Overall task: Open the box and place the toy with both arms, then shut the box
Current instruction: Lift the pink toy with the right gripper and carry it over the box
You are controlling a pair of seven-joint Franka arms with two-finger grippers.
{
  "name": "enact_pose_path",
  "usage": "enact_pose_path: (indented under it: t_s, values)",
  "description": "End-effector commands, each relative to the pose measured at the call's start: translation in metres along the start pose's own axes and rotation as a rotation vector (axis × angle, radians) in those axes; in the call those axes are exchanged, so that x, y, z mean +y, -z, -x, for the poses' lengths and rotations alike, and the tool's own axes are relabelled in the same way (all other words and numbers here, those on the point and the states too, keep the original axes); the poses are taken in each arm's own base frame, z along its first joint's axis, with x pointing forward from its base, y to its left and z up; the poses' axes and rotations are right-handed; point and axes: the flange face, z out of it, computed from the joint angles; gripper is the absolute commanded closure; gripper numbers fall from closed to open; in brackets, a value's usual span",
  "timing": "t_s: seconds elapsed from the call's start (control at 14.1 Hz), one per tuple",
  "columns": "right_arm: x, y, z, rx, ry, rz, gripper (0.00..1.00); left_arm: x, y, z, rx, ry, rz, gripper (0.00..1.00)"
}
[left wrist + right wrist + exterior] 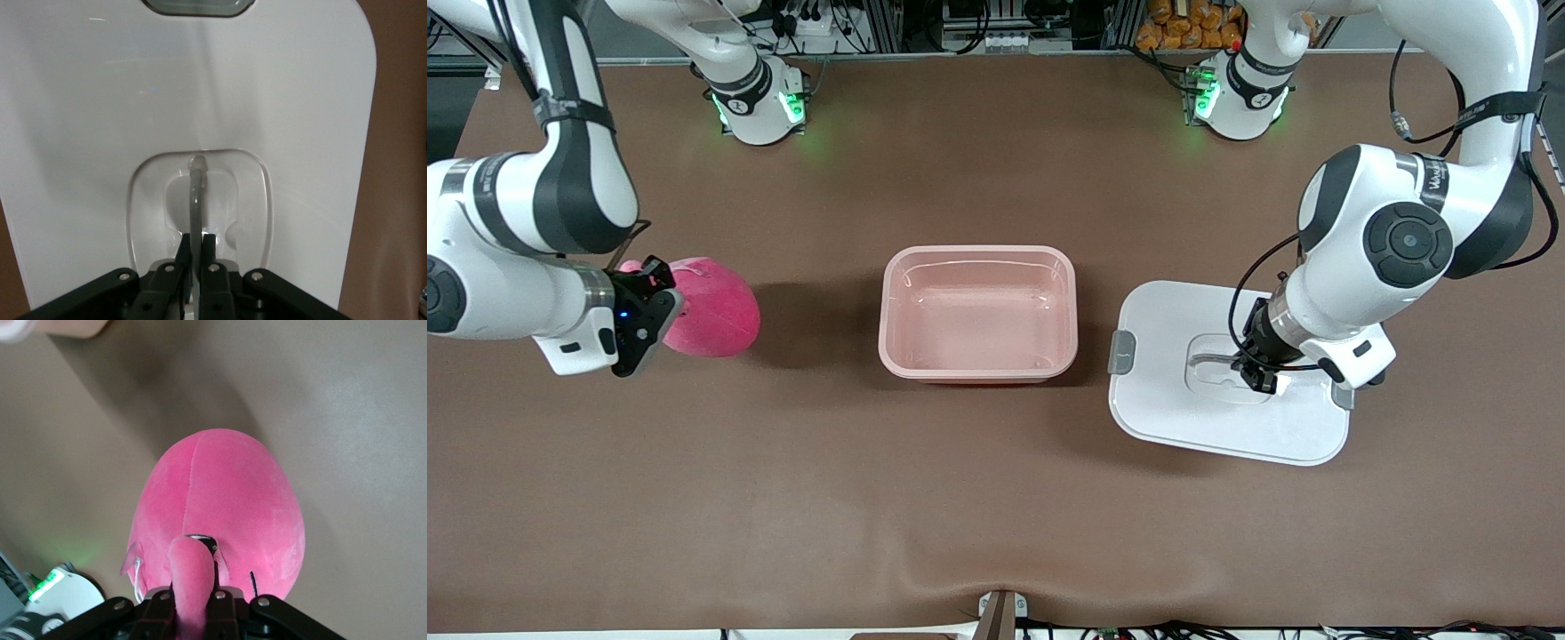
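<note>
The pink translucent box [978, 313] stands open mid-table with nothing inside. Its white lid [1192, 418] is held in the air beside it, toward the left arm's end, with a grey clip [1121, 352] on its edge. My left gripper [1261, 372] is shut on the grey handle [195, 200] in the lid's recess [153, 220]. The hot-pink plush toy [716, 307] is at the right arm's end of the table. My right gripper [645, 307] is shut on a protruding pink part of the toy [220, 500]. The toy is held up off the table.
The brown table mat [978, 516] spreads around the box. The arms' green-lit bases [760, 102] stand along the edge farthest from the front camera. A corner of the box [67, 327] shows in the right wrist view.
</note>
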Motion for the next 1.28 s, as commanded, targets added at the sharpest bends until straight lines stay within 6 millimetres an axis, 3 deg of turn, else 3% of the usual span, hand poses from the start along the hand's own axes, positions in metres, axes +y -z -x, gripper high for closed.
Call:
enact_pose_path:
  t_s: [0.0, 0.21, 0.36, 0.57, 1.21]
  values:
    - [-0.028, 0.015, -0.020, -0.003, -0.093, 0.007, 1.00, 0.000, 0.006, 0.012, 0.003, 0.016, 0.028, 1.00]
    - [-0.054, 0.019, -0.045, -0.006, -0.182, 0.020, 1.00, 0.001, 0.003, 0.016, 0.000, 0.017, 0.024, 1.00]
    - [-0.074, 0.022, -0.062, 0.003, -0.282, 0.018, 1.00, 0.000, 0.006, 0.035, 0.001, 0.021, 0.031, 1.00]
    - [-0.113, 0.028, -0.093, 0.014, -0.424, 0.018, 1.00, 0.000, 0.005, 0.033, 0.003, 0.028, 0.030, 1.00]
    - [-0.192, 0.040, -0.147, 0.065, -0.772, -0.017, 1.00, 0.001, 0.006, 0.033, 0.001, 0.028, 0.039, 1.00]
